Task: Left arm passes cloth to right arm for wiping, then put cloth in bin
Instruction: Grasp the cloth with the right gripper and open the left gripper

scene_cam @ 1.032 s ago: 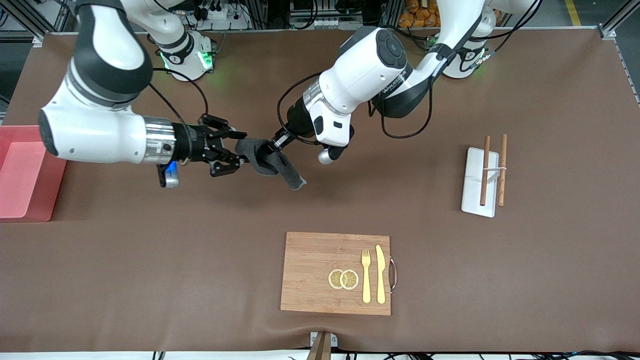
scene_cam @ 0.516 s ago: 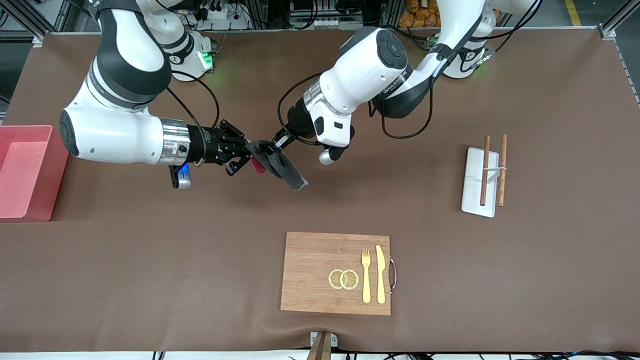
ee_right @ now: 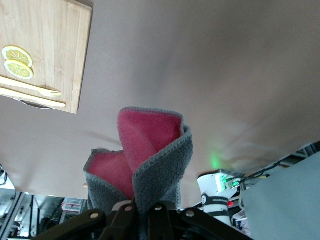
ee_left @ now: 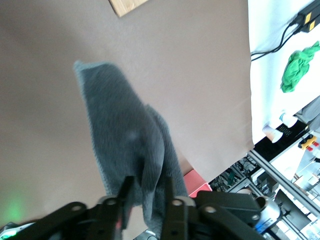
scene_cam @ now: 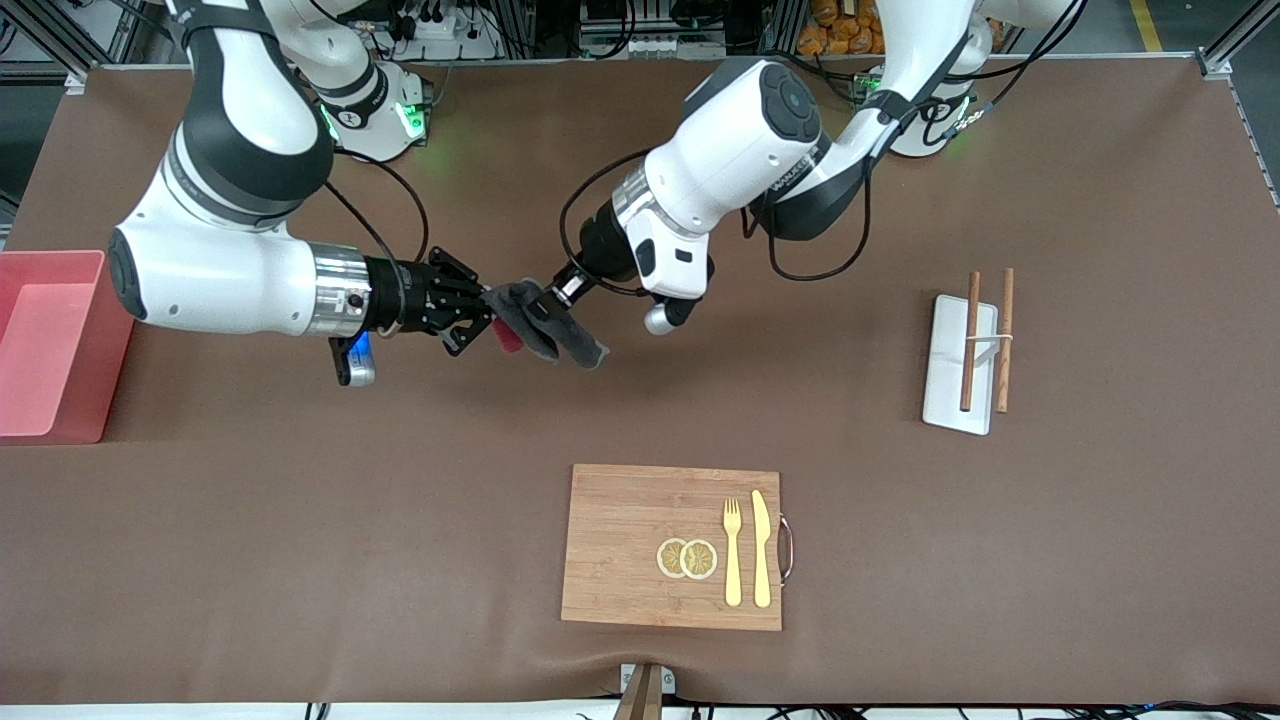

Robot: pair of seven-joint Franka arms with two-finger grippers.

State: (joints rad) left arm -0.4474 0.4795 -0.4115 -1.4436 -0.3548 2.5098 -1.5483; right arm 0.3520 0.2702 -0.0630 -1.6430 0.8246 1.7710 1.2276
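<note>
The dark grey cloth [scene_cam: 562,338], pink on its inner side, hangs in the air between both grippers over the bare brown table. My right gripper [scene_cam: 490,312] is shut on one folded end of it; in the right wrist view the cloth [ee_right: 160,160] is pinched in that gripper [ee_right: 145,207]. My left gripper [scene_cam: 547,297] is at the other end. In the left wrist view the cloth [ee_left: 125,135] runs between its fingers [ee_left: 125,192], which stand apart with a gap on one side. The pink bin [scene_cam: 112,370] stands at the right arm's end of the table.
A wooden cutting board [scene_cam: 620,545] with lemon slices, a fork and a knife lies near the front camera. A white tray [scene_cam: 950,375] with two chopsticks lies toward the left arm's end.
The right gripper went from open beside the cloth to shut on its end. The cloth's hanging tail has lifted a little, and the left arm has shifted slightly.
</note>
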